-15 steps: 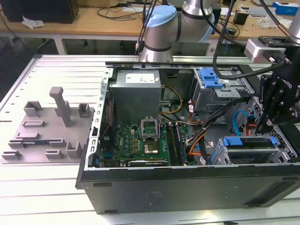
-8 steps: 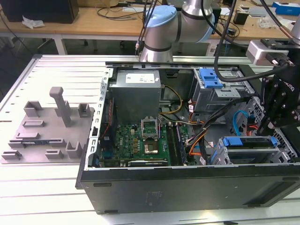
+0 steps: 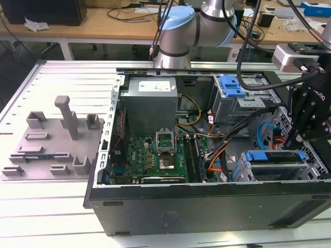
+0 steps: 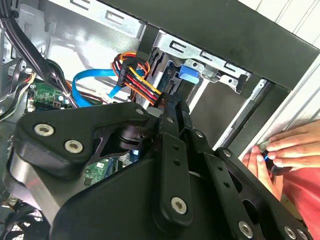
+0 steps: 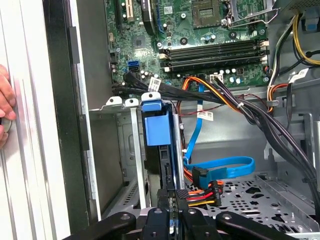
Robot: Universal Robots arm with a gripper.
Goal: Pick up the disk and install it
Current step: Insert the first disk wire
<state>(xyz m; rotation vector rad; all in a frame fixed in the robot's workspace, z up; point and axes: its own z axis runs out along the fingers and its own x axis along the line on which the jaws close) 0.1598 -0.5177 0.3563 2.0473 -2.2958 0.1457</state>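
The disk (image 3: 274,160) sits in the drive bay of the computer case (image 3: 207,209), lower right of the exterior view; the gripper (image 5: 172,215) hangs just above it, its grip impossible to tell

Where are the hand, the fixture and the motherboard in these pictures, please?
Hand (image 4: 292,150): second wrist view, on the fingers.
Fixture (image 3: 70,121): exterior view, on its tall post.
Motherboard (image 5: 192,30): first wrist view, on the green board beside the memory slots.

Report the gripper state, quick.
Gripper: cannot be told; it sits right at the disk.
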